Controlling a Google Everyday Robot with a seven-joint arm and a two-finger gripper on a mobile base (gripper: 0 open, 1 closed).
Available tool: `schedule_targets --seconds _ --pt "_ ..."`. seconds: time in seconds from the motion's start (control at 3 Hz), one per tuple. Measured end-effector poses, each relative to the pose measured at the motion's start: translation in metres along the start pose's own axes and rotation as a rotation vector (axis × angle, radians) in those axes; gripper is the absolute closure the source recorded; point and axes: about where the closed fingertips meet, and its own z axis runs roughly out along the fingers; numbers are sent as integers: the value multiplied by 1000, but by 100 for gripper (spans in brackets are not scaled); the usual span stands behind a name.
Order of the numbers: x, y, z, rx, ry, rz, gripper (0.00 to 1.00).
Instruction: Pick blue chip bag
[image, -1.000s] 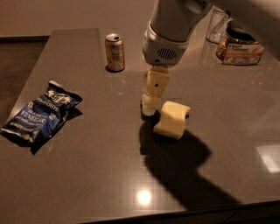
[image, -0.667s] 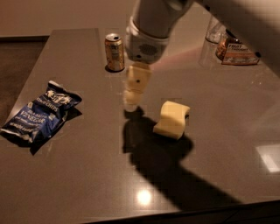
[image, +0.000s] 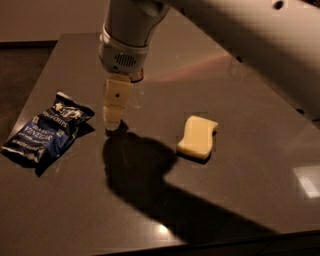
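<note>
Three loose items lie on the dark, glossy worktop (image: 250, 115): the blue chip bag (image: 46, 132), a pale yellow block (image: 198, 137) and a can mostly hidden behind the wrist.

Labels. The blue chip bag carries white lettering. The word "VINEGAR" reads clearly across its middle, running on a diagonal. A shorter line of white print sits above it toward the upper end of the bag, and smaller print lies below; neither can be read. White patches mark the crinkled foil near the top edge.

Position of the bag. The bag lies flat near the left edge of the worktop, set at a slant, with its upper end pointing toward the hand (image: 112, 122).

Hand. The hand is cream-coloured and hangs at a tilt from a grey-white wrist housing (image: 125, 45) with a small vent grille. Its tip is well above the worktop, close beside the upper right corner of the bag but apart from it. Whether the hand is released or clenched cannot be told from this view.

Surroundings. The yellow block has a wavy outline and lies to the right of the hand, well apart from the bag. The arm (image: 240, 35) crosses the upper right of the view and covers the far part of the worktop. A dark shadow (image: 145, 170) spreads from under the hand toward the near right edge, passing just beside the block.
</note>
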Motion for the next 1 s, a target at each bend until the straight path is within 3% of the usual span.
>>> schedule_targets --seconds 0.33,1.0 --pt "-29 -12 43 -58 13 -22 0" --pt "-63 -21 95 -138 42 -38 0"
